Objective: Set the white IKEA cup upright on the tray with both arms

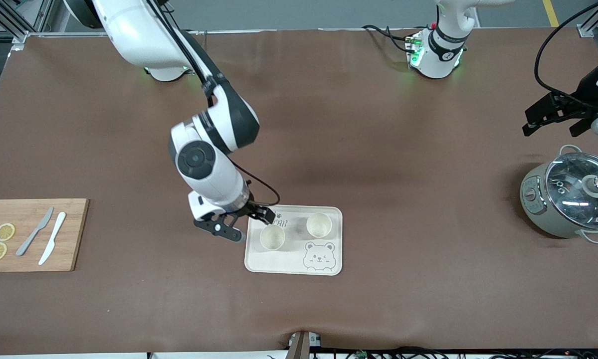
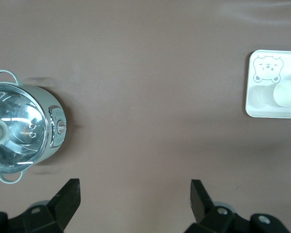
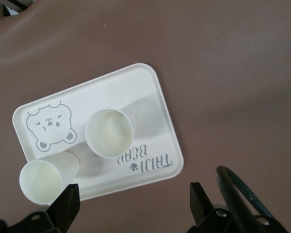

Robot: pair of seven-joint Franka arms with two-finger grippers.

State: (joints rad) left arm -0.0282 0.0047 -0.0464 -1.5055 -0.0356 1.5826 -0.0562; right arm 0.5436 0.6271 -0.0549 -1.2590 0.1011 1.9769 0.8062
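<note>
The cream tray [image 1: 328, 267] is lying on the brown surface [image 1: 403, 299], carrying the grey lettering "TAIJI BEAR" [image 3: 148, 162] (fully legible only in the right wrist view; the front view shows just "EAR") and a winking bear drawing [image 1: 318, 256]. Two white cups [image 1: 272, 237] [image 1: 319, 225] are standing upright on it, mouths up. The right end effector [image 1: 249, 224] is hovering over the tray's edge toward the right arm's end, fingers spread wide, gripping nothing. The left end effector [image 1: 553, 119] is waiting over the surface near a lidded grey pot [image 1: 570, 197], fingers likewise wide apart and empty. A wooden cutting board [image 1: 74, 234] is carrying two knives [image 1: 34, 232] [image 1: 52, 238] and lemon slices [image 1: 5, 232].
</note>
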